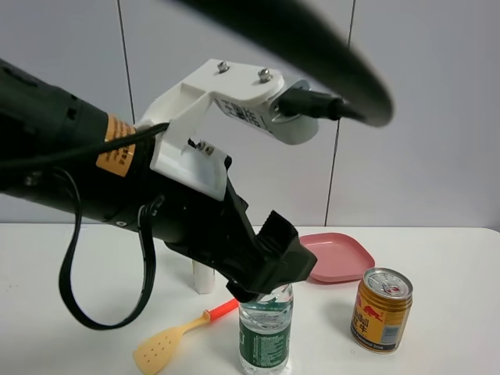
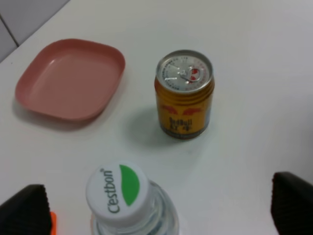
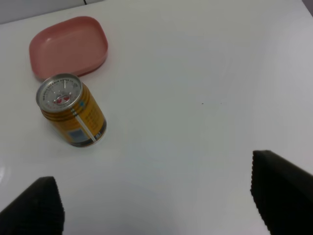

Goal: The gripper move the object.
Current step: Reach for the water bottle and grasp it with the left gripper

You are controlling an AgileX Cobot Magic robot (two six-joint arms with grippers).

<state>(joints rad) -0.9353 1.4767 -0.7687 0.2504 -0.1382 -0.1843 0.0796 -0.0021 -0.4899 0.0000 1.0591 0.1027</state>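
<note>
While hovering with left claw [image 2: 159, 208] spread open astride the Cestbon water bottle [image 2: 124, 196], risks tipping it toward the Red Bull can [image 2: 185, 95] if closed off-centre.

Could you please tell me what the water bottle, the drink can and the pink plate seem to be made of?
Water bottle: clear, glossy ribbed wall, likely thin plastic.
Drink can: brushed silver lid with pull tab, probably aluminium, printed gold.
Pink plate: smooth, even colour, soft sheen; probably plastic or melamine.
</note>
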